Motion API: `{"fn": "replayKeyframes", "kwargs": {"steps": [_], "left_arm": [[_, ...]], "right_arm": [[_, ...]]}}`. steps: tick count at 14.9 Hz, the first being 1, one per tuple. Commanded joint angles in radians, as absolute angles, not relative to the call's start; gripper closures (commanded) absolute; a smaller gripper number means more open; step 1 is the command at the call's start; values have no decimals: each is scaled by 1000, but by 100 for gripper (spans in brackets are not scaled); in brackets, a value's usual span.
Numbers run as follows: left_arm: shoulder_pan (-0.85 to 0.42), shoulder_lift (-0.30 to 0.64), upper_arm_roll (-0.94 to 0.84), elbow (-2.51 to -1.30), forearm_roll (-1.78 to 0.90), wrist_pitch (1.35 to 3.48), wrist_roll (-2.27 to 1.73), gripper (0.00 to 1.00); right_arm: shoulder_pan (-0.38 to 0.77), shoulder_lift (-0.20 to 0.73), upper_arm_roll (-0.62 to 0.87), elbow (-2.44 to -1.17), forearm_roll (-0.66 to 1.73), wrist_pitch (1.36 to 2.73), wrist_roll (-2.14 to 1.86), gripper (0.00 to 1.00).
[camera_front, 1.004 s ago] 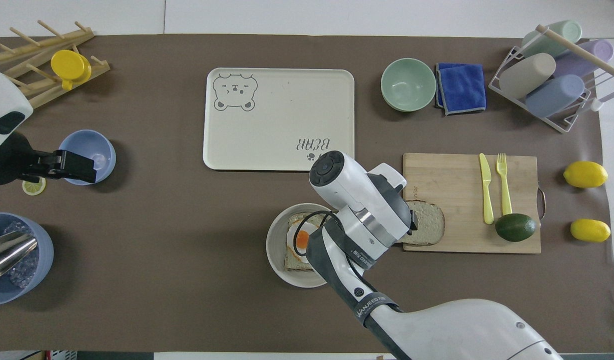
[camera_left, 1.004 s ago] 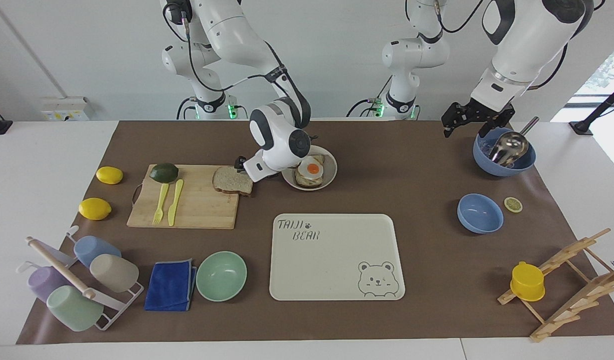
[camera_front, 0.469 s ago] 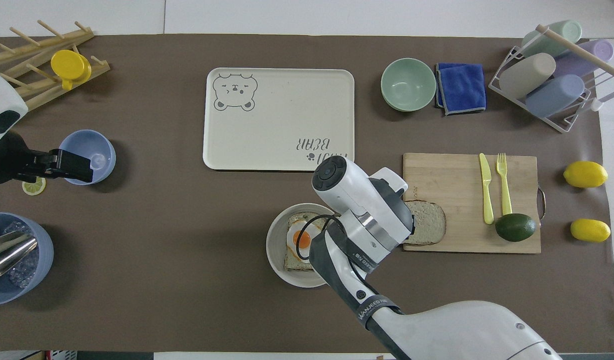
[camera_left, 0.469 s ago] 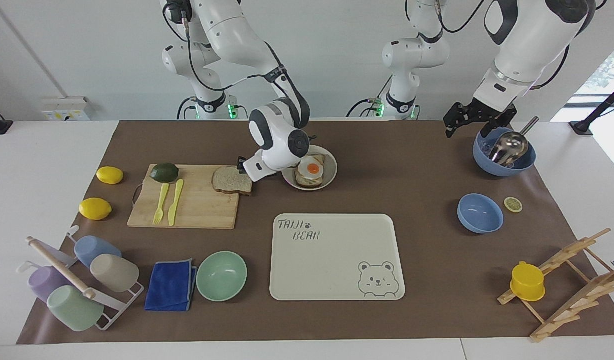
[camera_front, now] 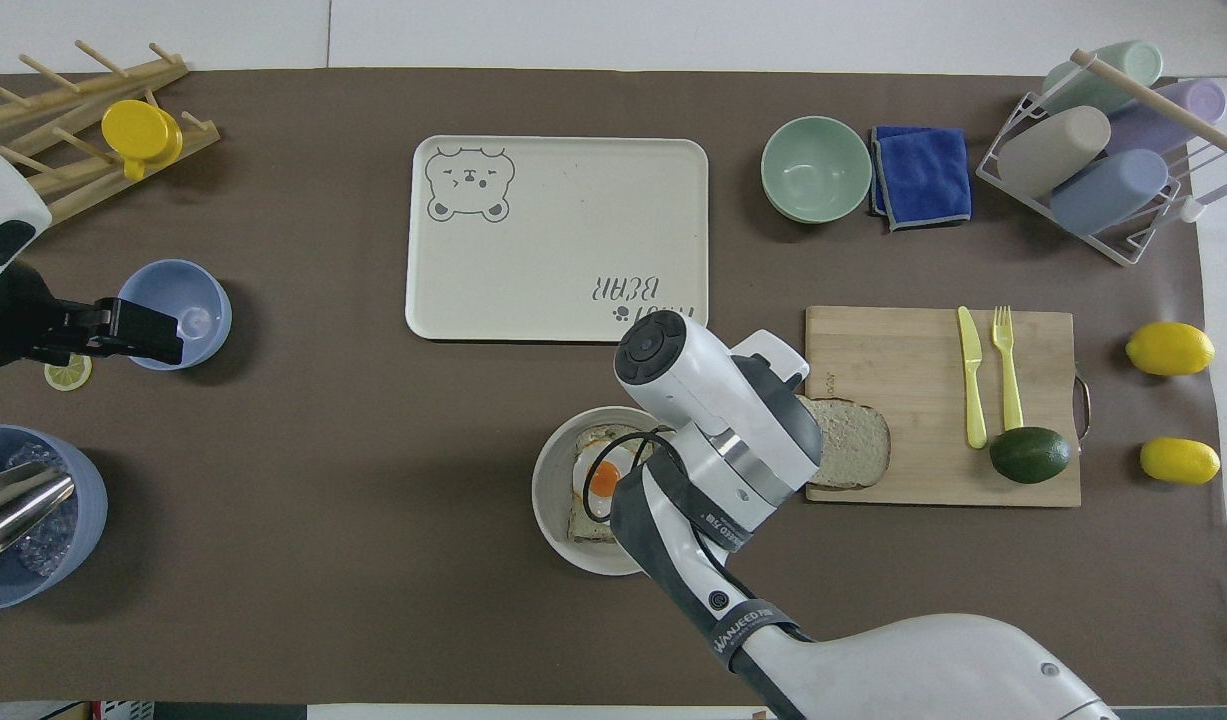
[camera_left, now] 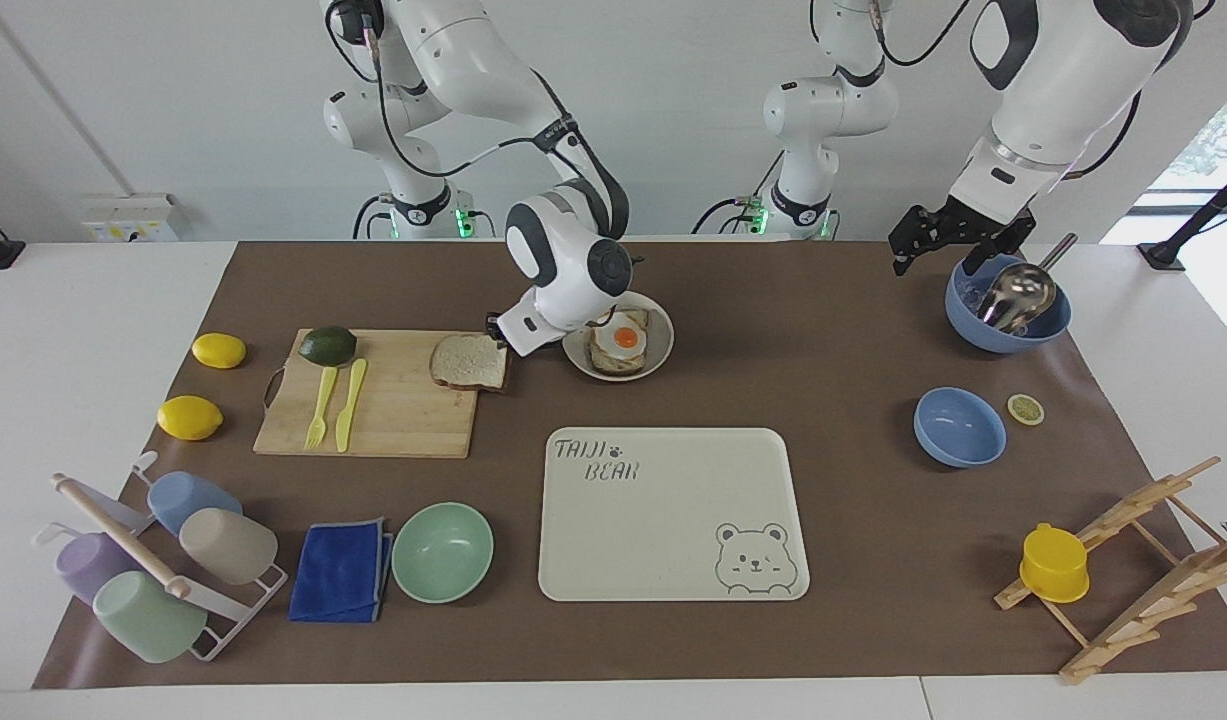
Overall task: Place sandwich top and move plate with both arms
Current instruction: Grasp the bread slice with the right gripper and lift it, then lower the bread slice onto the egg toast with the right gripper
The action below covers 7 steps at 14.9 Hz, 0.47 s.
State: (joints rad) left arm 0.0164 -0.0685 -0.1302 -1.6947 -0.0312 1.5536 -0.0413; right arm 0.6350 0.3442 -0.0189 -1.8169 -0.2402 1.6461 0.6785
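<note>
Since a second ago, the right arm's wrist is riding higher and the sandwich top [camera_left: 469, 361] is sitting shifted a little toward the plate [camera_left: 659, 353], its plate-side edge looking slightly raised off the cutting board [camera_left: 393, 415]. Cream bear tray [camera_left: 673, 540] is lying in the table's middle, farther from the robots than the plate. Cutting board is lying toward the right arm's end, carrying the bread slice at its plate-side corner, a yellow knife and fork, and an avocado. Plate is sitting just beside that corner, holding toast topped with a fried egg. Right gripper [camera_left: 497, 329] is pressing in at the slice's plate-side edge, fingers pinching closed on it. Left gripper [camera_left: 951, 238] is hanging with fingers spread wide, over the mat beside the blue bowl with the metal scoop [camera_left: 1008, 300]; left arm is waiting.
</note>
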Motion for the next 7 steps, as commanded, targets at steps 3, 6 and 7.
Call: {"fn": "replayKeyframes", "kwargs": {"steps": [3, 6, 7], "left_arm": [[25, -81, -138, -1698, -14, 1549, -44, 0], [25, -81, -138, -1698, -14, 1549, -44, 0], [25, -81, -137, -1698, -14, 1551, -46, 0]], "right_arm": [[655, 428, 60, -1567, -245, 1551, 657, 100], [675, 443, 106, -1540, -213, 1574, 673, 100], [684, 443, 107, -1540, -198, 1591, 678, 100]]}}
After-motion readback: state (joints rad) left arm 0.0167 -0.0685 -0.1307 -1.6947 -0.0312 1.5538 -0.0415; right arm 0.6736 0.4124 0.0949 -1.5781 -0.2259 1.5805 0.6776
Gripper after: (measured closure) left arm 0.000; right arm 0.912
